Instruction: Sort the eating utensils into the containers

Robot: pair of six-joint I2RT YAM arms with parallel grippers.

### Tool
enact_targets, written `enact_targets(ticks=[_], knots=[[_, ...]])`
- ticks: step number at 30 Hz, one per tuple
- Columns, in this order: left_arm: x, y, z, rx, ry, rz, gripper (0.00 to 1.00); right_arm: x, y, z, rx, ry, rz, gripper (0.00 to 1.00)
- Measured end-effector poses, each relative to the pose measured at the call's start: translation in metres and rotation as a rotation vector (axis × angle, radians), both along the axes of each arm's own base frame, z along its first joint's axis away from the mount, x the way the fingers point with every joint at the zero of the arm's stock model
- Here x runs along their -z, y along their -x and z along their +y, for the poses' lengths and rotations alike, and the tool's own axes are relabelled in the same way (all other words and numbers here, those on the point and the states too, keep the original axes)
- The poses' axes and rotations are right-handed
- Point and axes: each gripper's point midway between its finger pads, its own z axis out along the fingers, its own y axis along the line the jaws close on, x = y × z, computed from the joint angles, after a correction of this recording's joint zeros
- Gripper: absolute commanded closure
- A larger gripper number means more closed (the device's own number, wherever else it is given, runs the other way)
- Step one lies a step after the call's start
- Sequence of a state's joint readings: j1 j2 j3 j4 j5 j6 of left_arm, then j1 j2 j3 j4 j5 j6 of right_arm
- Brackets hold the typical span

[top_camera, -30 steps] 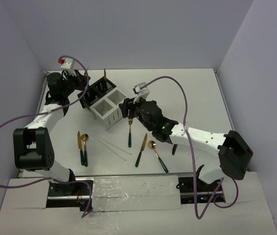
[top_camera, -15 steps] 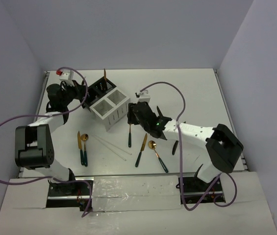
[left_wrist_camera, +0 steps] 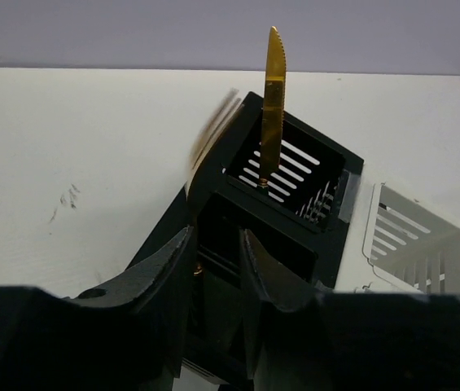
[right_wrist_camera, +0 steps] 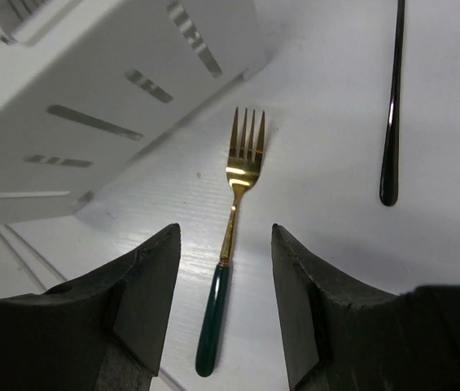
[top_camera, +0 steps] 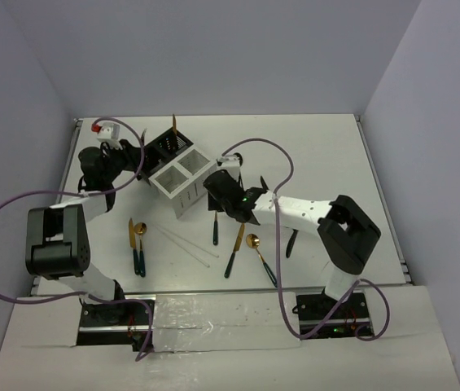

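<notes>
The black box (top_camera: pixel 164 149) holds a gold knife (left_wrist_camera: pixel 273 98) upright in its far compartment. A blurred gold utensil (left_wrist_camera: pixel 213 134) leans in the near compartment. My left gripper (left_wrist_camera: pixel 215 236) is open, its fingers just over that near compartment; it also shows in the top view (top_camera: pixel 138 154). The white box (top_camera: pixel 182 183) stands beside it. My right gripper (right_wrist_camera: pixel 225 232) is open and low over a gold fork with a green handle (right_wrist_camera: pixel 244 155), the handle between the fingers. The fork (top_camera: pixel 215 221) lies just in front of the white box (right_wrist_camera: pixel 91 81).
On the table lie a gold knife (top_camera: pixel 234 248), a gold spoon (top_camera: pixel 260 257), a black utensil (top_camera: pixel 289 244), two white chopsticks (top_camera: pixel 185 242) and two green-handled pieces (top_camera: pixel 137 244). Another black utensil (right_wrist_camera: pixel 392 106) lies right of the fork.
My right gripper has swung left and down over the fork by the white box. My left gripper has come down a little over the black box, where a gold utensil is moving.
</notes>
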State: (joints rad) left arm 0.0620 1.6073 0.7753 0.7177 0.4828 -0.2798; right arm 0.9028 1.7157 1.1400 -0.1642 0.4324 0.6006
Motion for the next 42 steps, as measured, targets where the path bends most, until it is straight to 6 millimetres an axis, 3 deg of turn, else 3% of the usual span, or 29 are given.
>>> enact_targets(ticks=[6,8,14,22,26,30,35,42], knots=[[-0.018,0.002,0.008,-0.05,-0.007,-0.036,0.41,0.033,0.017,-0.004,-0.01,0.091,0.1,0.46],[-0.029,0.004,0.01,-0.068,-0.009,-0.058,0.39,0.036,0.022,-0.005,-0.016,0.103,0.119,0.46],[-0.062,0.015,0.015,-0.104,-0.015,-0.112,0.38,0.047,0.032,-0.001,-0.042,0.108,0.165,0.47],[-0.091,0.044,0.019,-0.132,-0.038,-0.105,0.37,0.082,0.042,0.006,-0.069,0.144,0.26,0.5],[-0.107,0.059,0.021,-0.141,-0.064,-0.126,0.36,0.083,0.042,0.009,-0.065,0.145,0.268,0.52],[-0.115,0.069,0.021,-0.139,-0.077,-0.112,0.38,0.084,0.043,0.01,-0.06,0.141,0.273,0.64],[-0.124,0.072,0.016,-0.106,-0.076,-0.066,0.38,0.084,0.047,0.011,-0.056,0.14,0.273,0.6],[-0.128,0.083,0.009,-0.067,-0.076,-0.044,0.38,0.084,0.066,0.013,-0.092,0.177,0.295,0.59]])
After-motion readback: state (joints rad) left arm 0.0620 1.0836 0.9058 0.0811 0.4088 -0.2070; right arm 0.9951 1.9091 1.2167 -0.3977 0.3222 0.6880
